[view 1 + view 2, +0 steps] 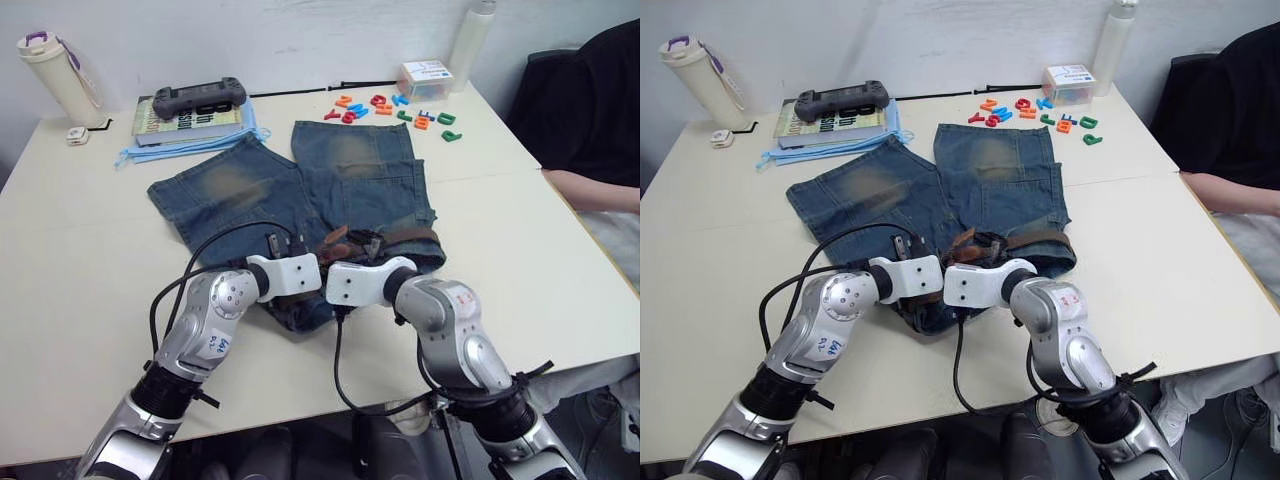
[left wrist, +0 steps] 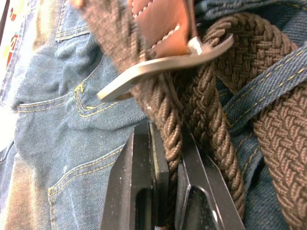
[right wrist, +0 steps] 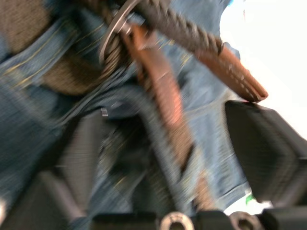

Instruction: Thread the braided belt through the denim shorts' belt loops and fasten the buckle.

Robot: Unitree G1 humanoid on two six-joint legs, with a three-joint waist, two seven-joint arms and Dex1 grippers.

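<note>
Left eye view: cream counter (image 1: 80, 260) against a white wall. Denim shorts (image 1: 340, 185) lie flat mid-counter, legs toward the wall, waistband nearest the robot. Braided belt (image 1: 405, 237) runs along the waistband; its bunched end sits between the two end effectors.

Left end effector (image 2: 165, 158): clenched on a strand of the braided belt, just below the metal buckle (image 2: 158, 67); a belt loop (image 2: 268, 84) crosses the strap beside it.

Right end effector (image 3: 187, 158): fingers spread apart, the belt's tan leather tip (image 3: 230, 72) and strap between them, no grip visible.

Far edge of the counter: book (image 1: 190, 118) with a black game controller (image 1: 198, 97) on top, white bottle (image 1: 55, 75), coloured plastic letters (image 1: 395, 110), small box (image 1: 425, 78). A person's arm (image 1: 595, 190) rests at the robot's right.
</note>
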